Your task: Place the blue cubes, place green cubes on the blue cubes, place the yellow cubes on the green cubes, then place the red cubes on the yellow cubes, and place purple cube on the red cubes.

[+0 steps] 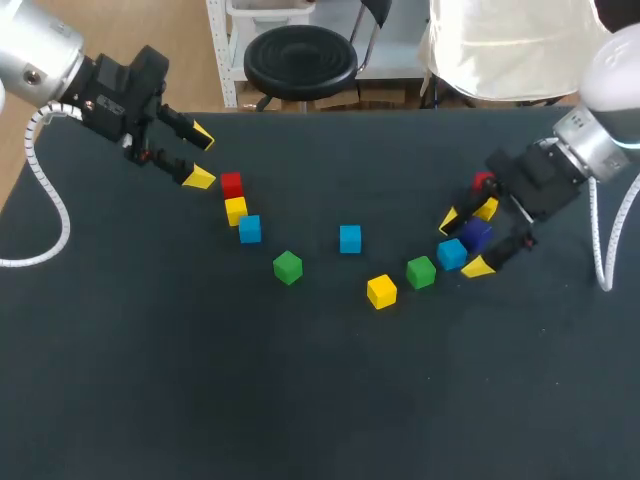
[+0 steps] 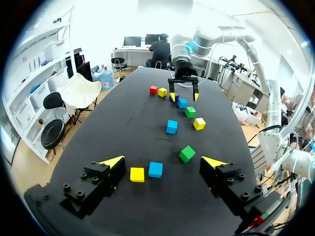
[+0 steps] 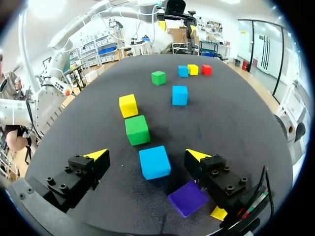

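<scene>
My left gripper hangs open at the back left, just behind a row of red cube, yellow cube and blue cube. In its wrist view the yellow cube and blue cube lie on the table between the open fingers. My right gripper is open around a blue cube, not touching it. A purple cube lies beside one finger, with a yellow cube and a red cube behind it.
Loose on the dark table between the arms are a green cube, a blue cube, a yellow cube and a green cube. The near half of the table holds nothing.
</scene>
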Robot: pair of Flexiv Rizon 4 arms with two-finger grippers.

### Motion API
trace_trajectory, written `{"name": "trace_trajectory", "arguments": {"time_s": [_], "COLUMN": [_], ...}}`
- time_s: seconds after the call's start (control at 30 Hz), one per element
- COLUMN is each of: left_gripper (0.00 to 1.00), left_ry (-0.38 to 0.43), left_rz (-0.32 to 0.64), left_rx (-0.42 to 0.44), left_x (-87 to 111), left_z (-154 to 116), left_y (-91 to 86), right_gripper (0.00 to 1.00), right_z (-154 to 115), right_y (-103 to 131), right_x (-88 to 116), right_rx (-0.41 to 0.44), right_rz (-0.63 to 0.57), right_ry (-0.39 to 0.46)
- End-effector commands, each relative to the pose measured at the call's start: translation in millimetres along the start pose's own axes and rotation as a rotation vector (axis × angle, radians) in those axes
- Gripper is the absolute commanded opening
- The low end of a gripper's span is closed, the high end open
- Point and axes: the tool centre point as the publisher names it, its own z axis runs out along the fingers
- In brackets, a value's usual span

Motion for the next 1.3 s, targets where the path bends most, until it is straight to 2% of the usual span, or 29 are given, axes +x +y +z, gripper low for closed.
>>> {"name": "trace_trajectory", "arguments": {"time_s": [0.03, 0.07, 0.1, 0.13, 0.17, 0.27, 0.73, 0.8, 0.87, 0.9, 0.93, 1.1, 1.17, 1.3], "left_gripper": [1.0, 1.0, 1.0, 1.0, 1.0, 1.0, 1.0, 1.0, 1.0, 1.0, 1.0, 1.0, 1.0, 1.0], "left_ry": [-0.003, -0.003, -0.003, -0.003, -0.003, -0.003, -0.003, -0.003, -0.003, -0.003, -0.003, -0.003, -0.003, -0.003], "left_rz": [0.002, 0.002, 0.002, 0.002, 0.002, 0.002, 0.002, 0.002, 0.002, 0.002, 0.002, 0.002, 0.002, 0.002], "left_rx": [-0.002, -0.002, -0.002, -0.002, -0.002, -0.002, -0.002, -0.002, -0.002, -0.002, -0.002, -0.002, -0.002, -0.002], "left_x": [0.9, 0.9, 0.9, 0.9, 0.9, 0.9, 0.9, 0.9, 0.9, 0.9, 0.9, 0.9, 0.9, 0.9], "left_z": [0.1, 0.1, 0.1, 0.1, 0.1, 0.1, 0.1, 0.1, 0.1, 0.1, 0.1, 0.1, 0.1, 0.1], "left_y": [-0.7, -0.7, -0.7, -0.7, -0.7, -0.7, -0.7, -0.7, -0.7, -0.7, -0.7, -0.7, -0.7, -0.7], "right_gripper": [1.0, 1.0, 0.93, 0.67, 0.47, 0.38, 0.48, 0.63, 0.83, 0.97, 1.0, 1.0, 0.9, 0.55], "right_z": [2.3, 2.4, 2.5, 2.7, 2.7, 2.7, 0.1, 0.1, 0.4, 0.7, 1.1, 3.3, 4.1, 5.0], "right_y": [-1.7, -1.7, -1.7, -1.8, -1.8, -1.5, 3.1, 3.4, 3.7, 3.8, 3.8, 3.1, 2.0, -0.1], "right_x": [0.5, 0.4, 0.3, 0.0, -0.5, -1.1, -0.4, -0.3, 0.4, 0.8, 1.2, 3.8, 4.7, 5.1], "right_rx": [-0.001, 0.0, 0.001, 0.004, 0.006, 0.01, 0.012, 0.013, 0.013, 0.013, 0.014, 0.018, 0.019, 0.02], "right_rz": [0.003, 0.003, 0.003, 0.003, 0.003, 0.003, 0.012, 0.012, 0.014, 0.015, 0.017, 0.02, 0.021, 0.023], "right_ry": [0.001, 0.003, 0.004, 0.007, 0.009, 0.014, 0.029, 0.03, 0.028, 0.028, 0.028, 0.023, 0.022, 0.026]}}
